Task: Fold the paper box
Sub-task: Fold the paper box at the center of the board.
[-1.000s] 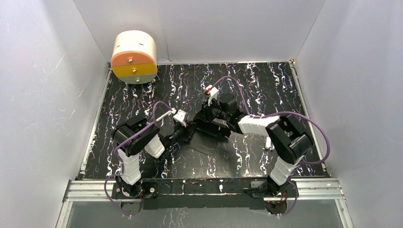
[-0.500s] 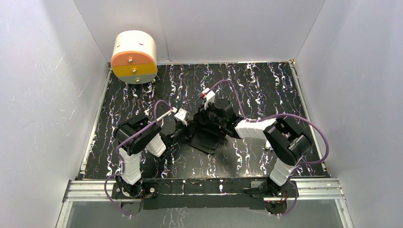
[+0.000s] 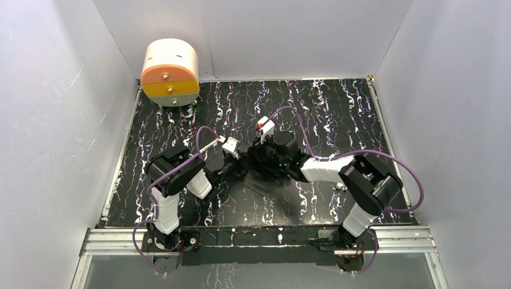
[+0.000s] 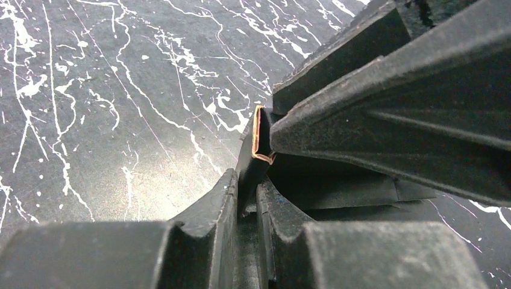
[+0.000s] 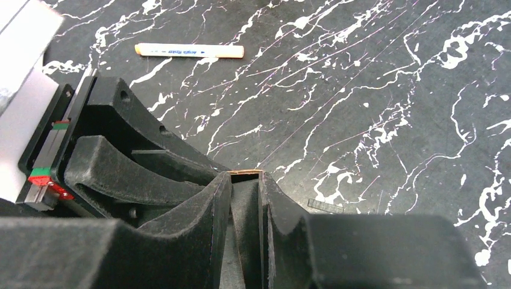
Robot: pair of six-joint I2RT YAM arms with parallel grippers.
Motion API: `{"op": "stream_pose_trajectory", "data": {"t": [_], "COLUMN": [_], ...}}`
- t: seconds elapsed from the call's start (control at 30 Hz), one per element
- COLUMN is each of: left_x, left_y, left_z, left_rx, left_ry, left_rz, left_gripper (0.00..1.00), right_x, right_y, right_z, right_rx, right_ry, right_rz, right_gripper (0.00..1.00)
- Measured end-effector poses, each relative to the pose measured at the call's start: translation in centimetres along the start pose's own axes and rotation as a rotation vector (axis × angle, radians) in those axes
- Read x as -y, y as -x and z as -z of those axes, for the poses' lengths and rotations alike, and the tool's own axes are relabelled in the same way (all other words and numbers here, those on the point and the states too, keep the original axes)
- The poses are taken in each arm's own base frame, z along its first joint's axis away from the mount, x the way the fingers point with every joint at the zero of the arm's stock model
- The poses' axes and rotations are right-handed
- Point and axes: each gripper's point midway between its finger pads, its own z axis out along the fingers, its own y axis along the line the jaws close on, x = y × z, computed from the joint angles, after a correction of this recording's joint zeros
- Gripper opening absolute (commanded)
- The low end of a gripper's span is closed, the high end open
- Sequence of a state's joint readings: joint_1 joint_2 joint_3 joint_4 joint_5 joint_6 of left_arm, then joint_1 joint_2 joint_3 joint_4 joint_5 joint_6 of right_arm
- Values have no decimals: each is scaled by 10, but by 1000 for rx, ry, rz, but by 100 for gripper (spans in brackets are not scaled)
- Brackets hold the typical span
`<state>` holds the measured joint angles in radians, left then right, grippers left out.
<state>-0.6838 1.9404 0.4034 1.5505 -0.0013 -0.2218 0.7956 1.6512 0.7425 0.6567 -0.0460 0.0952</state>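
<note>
Near mid-counter [image 3: 337, 114], pinching a raised flap of the paper box [image 3: 268, 179] in the left pincer [image 4: 247, 186], clamped thin on card; gripping the same folded edge with the right pincer [image 5: 244, 183], likewise clamped.

The table [image 3: 337, 114] is black with white marbled veins. The box [image 4: 248, 165] is plain matte black, tan along its cut edge. The left gripper [image 4: 246, 195] and right gripper [image 5: 245, 186] are black. The arms [image 3: 322, 167] are white and black, with purple cables [image 3: 385, 158]. The drum [image 3: 170, 72] is cream, its face orange over yellow. The pen [image 5: 190, 50] is cream with blue print.
</note>
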Motion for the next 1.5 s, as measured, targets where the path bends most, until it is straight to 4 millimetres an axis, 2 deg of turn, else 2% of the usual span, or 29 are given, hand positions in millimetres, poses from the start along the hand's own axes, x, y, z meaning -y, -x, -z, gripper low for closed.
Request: {"op": "stream_pose_trajectory", "data": {"t": [0.3,0.43,0.57,0.73,0.93,1.03,1.13,1.3,1.5], "left_x": [1,2,4,4,3,4,4,5,7], "left_y": [-1,-1,-2,-2,-1,-1,-2,-2,-2], "left_z": [0,0,1,1,1,1,1,1,1], "left_rx": [-7,-8,-11,-10,-10,-11,-11,-12,-14], "left_ry": [0,-4,-20,-38,-46,-52,-57,-63,-74], "left_rz": [23,21,3,-46,-86,-95,-99,-102,-102], "left_gripper": [9,0,0,0,0,0,0,0,0], "right_x": [-6,-6,-6,-15,-23,-14,2,26,19], "right_y": [-3,-4,-3,-1,22,37,42,31,1], "right_z": [1,2,7,21,38,47,53,53,36], "right_rx": [27,37,27,-25,-47,-31,-27,-63,-130], "right_ry": [-47,-68,-70,-43,-1,-5,-19,-27,33], "right_rz": [89,101,113,142,146,124,80,-22,-114], "right_gripper": [30,30,32,40,47,47,46,45,42]}}
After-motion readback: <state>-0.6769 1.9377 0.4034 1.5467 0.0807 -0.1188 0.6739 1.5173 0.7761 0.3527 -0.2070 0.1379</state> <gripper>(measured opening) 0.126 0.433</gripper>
